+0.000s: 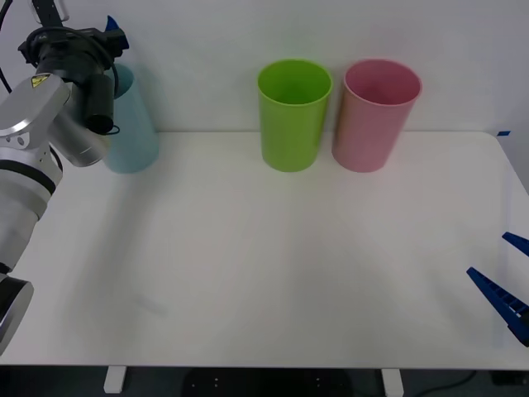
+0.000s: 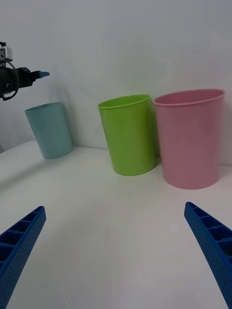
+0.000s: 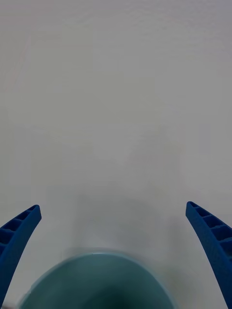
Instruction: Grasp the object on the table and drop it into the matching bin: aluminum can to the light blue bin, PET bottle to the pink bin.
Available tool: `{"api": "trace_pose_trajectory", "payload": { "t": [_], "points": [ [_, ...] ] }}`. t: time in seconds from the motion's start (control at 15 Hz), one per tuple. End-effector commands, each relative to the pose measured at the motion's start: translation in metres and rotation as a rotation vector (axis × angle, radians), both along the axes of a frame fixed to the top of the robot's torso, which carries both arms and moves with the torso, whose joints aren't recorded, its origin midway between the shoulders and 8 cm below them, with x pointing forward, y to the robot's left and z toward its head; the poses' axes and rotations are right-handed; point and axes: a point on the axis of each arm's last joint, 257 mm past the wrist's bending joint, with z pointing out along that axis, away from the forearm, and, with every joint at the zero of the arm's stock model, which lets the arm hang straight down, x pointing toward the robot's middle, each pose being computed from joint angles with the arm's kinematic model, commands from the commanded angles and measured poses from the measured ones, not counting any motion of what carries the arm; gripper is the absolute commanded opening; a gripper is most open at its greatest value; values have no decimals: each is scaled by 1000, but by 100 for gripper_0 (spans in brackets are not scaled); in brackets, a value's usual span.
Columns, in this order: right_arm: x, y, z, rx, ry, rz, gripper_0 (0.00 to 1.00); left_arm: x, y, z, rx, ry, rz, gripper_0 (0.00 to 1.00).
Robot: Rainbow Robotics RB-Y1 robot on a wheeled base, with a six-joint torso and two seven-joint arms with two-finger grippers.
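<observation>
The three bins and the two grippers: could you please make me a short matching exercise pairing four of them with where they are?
Things:
1. light blue bin
2. pink bin
3. left gripper
4. right gripper

Places:
A. well above the table's right edge, fingers open
B. right of the lime green bin
C. at the table's far left
D. open above the light blue bin's mouth

Pairs: 1-C, 2-B, 3-D, 4-A
</observation>
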Motion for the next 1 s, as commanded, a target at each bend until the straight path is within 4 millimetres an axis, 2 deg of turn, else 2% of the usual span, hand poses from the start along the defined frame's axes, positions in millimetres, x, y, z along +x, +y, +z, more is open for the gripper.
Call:
{"api": "trace_pose_trajectory", "payload": {
  "t": [0.07,0.4,0.67,1.0],
  "points": [
    [0,0,0,0,0,0,100,-12,-2,0,-29,-23,-26,100],
    [0,0,0,0,0,0,100,-47,4,-10,-68,-46,-87,100],
    [0,0,0,0,0,0,100,-84,4,-24,-78,-45,-174,100],
    [0,0,0,0,0,0,100,-143,11,-48,-67,-44,-348,100]
  ]
}}
